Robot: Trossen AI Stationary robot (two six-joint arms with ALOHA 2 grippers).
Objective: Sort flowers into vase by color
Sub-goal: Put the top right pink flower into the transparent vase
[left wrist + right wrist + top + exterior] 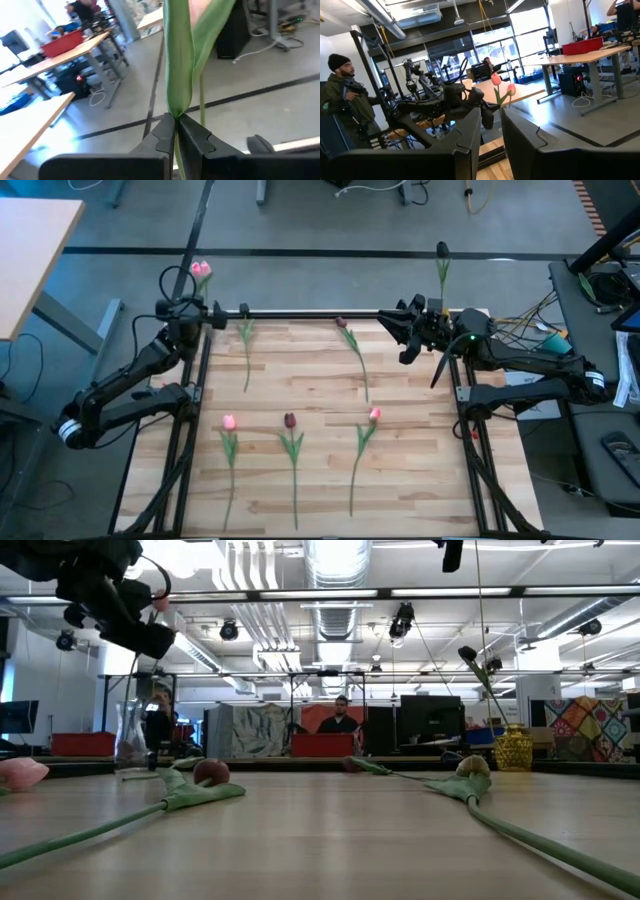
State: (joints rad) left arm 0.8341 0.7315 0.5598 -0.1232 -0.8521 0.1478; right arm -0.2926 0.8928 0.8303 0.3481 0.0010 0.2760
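Done: 2 flowers in vases.
Left: 5 flowers (292,442) on counter (410,480).
Left fingers (176,131): pinching a pink flower's stem (178,65).
Right fingers (490,131): a little apart, holding nothing.

Open-plan robotics lab, exposed ceiling ducts (335,560) and strip lights, rows of desks (580,55) with monitors (430,720), red bins (320,744), cable bundles on grey floor (330,225), seated person (342,716) behind wooden tabletop (320,480)

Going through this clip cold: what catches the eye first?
Five tulips lie scattered on the wooden table. At the far left corner the left gripper is shut on a pink tulip's stem. The right gripper hovers at the far right corner beside an upright dark tulip.
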